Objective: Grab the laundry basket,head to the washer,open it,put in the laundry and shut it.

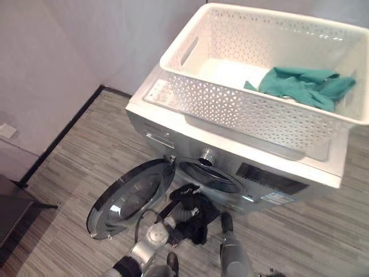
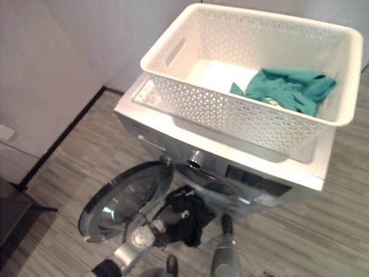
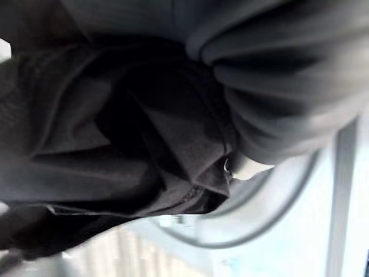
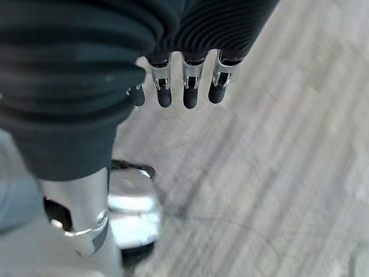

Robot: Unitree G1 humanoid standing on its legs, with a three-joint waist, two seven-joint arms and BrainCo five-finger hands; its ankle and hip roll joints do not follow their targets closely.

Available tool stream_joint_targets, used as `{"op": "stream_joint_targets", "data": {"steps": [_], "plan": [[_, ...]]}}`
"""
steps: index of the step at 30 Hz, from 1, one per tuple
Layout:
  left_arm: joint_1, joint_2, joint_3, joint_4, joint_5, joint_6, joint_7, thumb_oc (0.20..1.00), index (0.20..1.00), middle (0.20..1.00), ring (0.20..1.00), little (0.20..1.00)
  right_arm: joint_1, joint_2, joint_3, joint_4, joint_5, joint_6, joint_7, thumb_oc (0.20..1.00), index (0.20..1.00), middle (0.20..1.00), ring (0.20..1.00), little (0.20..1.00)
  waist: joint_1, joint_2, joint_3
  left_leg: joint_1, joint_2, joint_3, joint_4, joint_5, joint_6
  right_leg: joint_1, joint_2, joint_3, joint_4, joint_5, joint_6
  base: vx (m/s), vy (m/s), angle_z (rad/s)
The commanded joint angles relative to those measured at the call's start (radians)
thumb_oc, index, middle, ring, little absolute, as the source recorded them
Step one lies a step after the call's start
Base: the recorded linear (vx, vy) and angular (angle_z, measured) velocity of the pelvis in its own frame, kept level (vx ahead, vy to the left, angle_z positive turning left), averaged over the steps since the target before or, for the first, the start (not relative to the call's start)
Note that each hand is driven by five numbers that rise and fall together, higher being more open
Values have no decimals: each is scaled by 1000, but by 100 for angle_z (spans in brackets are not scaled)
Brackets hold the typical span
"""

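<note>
Grey plank floor [image 1: 69,167] with a washer [image 1: 173,124] against a pale wall. Its door [image 1: 130,196] hangs wide open. White basket [image 1: 230,104] sits on top, teal cloth [image 1: 302,86] lying in it. Left hand [image 1: 184,214] is at the drum mouth with a dark garment [image 3: 127,144] bunched round it, fingers closed on it. Right hand [image 4: 184,86] hangs low over the floor, fingers straight, holding nothing.

No readable text anywhere. Washer [image 1: 190,124] top carries label [image 1: 160,92] at left edge, beside laundry basket [image 1: 242,104]: print too small to read. Second sticker [image 1: 275,198] on washer front, right of door opening: also illegible. Control panel [image 1: 262,176]: dark, no legible figures.
</note>
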Motion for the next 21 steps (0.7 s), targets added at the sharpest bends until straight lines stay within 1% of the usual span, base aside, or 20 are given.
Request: {"op": "stream_joint_targets", "data": {"steps": [1, 2, 3, 4, 6, 7, 8, 9, 11, 12, 13, 14, 15, 18, 19, 20, 21], "plan": [[-51, 24, 6, -69, -143, -58, 0, 200, 200, 200, 200, 200, 21, 60, 156, -12, -109, 10, 21, 1000, 1000, 1000, 1000, 1000, -5, -95, 17, -126, -136, 6, 89, -82, 72, -133, -70, 86, 51, 8, 68, -213, -216, 14], [-80, 8, -9, -62, -152, -62, 8, 200, 200, 200, 200, 200, 15, 69, 182, 3, -125, 13, 28, 1000, 1000, 1000, 1000, 1000, -4, -104, 29, -146, -131, 8, 96, -80, 71, -150, -67, 77, 57, 6, 66, -191, -210, 18], [-125, -20, -46, -51, -160, -65, 15, 200, 200, 200, 200, 200, 10, 87, 205, 30, -133, 20, 36, 1000, 1000, 1000, 1000, 1000, -6, -112, 42, -180, -125, 2, 101, -77, 70, -176, -60, 69, 57, 9, 62, -100, -118, 27], [-126, -21, -47, -50, -160, -66, 15, 200, 200, 200, 200, 200, 9, 87, 204, 30, -133, 20, 36, 1000, 1000, 1000, 1000, 1000, -7, -111, 41, -183, -125, 2, 103, -78, 70, -178, -60, 69, 57, 9, 62, -87, -110, 25], [-182, -60, -87, -34, -176, -69, 30, 200, 200, 200, 200, 200, 14, 106, 215, 82, -144, 34, 30, 1000, 1000, 1000, 1000, 1000, -14, -111, 63, -229, -119, 4, 116, -77, 73, -209, -58, 61, 53, 12, 61, -98, -41, 4], [-215, -76, -107, -25, -182, -72, 40, 200, 200, 200, 200, 200, 16, 111, 217, 98, -151, 38, 23, 1000, 1000, 1000, 1000, 1000, -25, -109, 75, -256, -117, 11, 125, -80, 76, -236, -56, 63, 51, 18, 61, -102, 5, -16], [-234, -82, -114, -18, -189, -74, 46, 200, 200, 200, 200, 200, 18, 108, 217, 101, -155, 40, 18, 1000, 1000, 1000, 1000, 1000, -29, -105, 81, -274, -111, 19, 139, -89, 77, -255, -48, 63, 58, 17, 60, -86, 10, -20], [-246, -82, -116, -14, -194, -74, 50, 200, 200, 200, 200, 200, 19, 108, 216, 97, -155, 39, 15, 1000, 1000, 1000, 1000, 1000, -35, -108, 79, -295, -116, 22, 145, -85, 78, -275, -51, 67, 59, 20, 60, -74, 13, -20], [-282, -87, -117, 3, -203, -79, 66, 200, 200, 200, 200, 200, 23, 100, 215, 84, -153, 33, 8, 1000, 1000, 1000, 1000, 1000, -44, -107, 80, -338, -114, 35, 181, -102, 81, -319, -43, 73, 75, 20, 58, -74, 11, -28], [-303, -88, -114, 15, -205, -81, 78, 200, 200, 200, 200, 200, 24, 96, 216, 79, -154, 32, 4, 1000, 1000, 1000, 1000, 1000, -52, -108, 79, -361, -117, 40, 200, -109, 82, -338, -40, 79, 82, 20, 56, -92, 0, -36], [-351, -93, -101, 42, -204, -86, 101, 200, 200, 200, 200, 200, 26, 88, 219, 71, -156, 27, 2, 1000, 1000, 1000, 1000, 1000, -68, -110, 68, -422, -123, 47, 253, -123, 83, -382, -39, 90, 97, 19, 53, -96, -9, -35], [-376, -97, -92, 54, -204, -89, 115, 200, 200, 200, 200, 200, 27, 87, 220, 64, -156, 23, 1, 1000, 1000, 1000, 1000, 1000, -77, -108, 58, -458, -123, 47, 283, -129, 83, -409, -39, 93, 110, 17, 51, -115, -30, -17], [-429, -91, -68, 58, -208, -101, 146, 200, 200, 200, 200, 200, 27, 79, 221, 47, -151, 16, -4, 1000, 1000, 1000, 1000, 1000, -94, -102, 40, -531, -121, 51, 345, -146, 84, -464, -35, 105, 137, 12, 47, -85, -24, 2], [-479, -86, -26, 76, -214, -110, 178, 200, 200, 200, 200, 200, 29, 69, 218, 11, -147, 2, -8, 1000, 1000, 1000, 1000, 1000, -113, -96, 9, -619, -117, 59, 428, -171, 88, -535, -25, 116, 171, 9, 43, -31, 2, 14], [-503, -85, -2, 89, -219, -114, 196, 200, 200, 200, 200, 200, 26, 65, 220, -2, -144, -3, -11, 1000, 1000, 1000, 1000, 1000, -105, -80, -1, -634, -97, 52, 461, -214, 88, -558, 2, 119, 203, -20, 47, 9, 25, -4], [-551, -78, 36, 125, -223, -114, 225, 200, 200, 200, 200, 200, 18, 57, 224, -28, -146, -12, -12, 1000, 1000, 1000, 1000, 1000, -114, -80, -18, -689, -87, 57, 521, -231, 91, -604, 12, 128, 230, -21, 46, 10, 5, -30], [-575, -74, 58, 149, -226, -113, 239, 200, 200, 200, 200, 200, 16, 53, 225, -42, -144, -17, -11, 1000, 1000, 1000, 1000, 1000, -119, -81, -27, -709, -78, 57, 543, -241, 92, -620, 17, 128, 243, -27, 45, -72, -21, -52]]}}
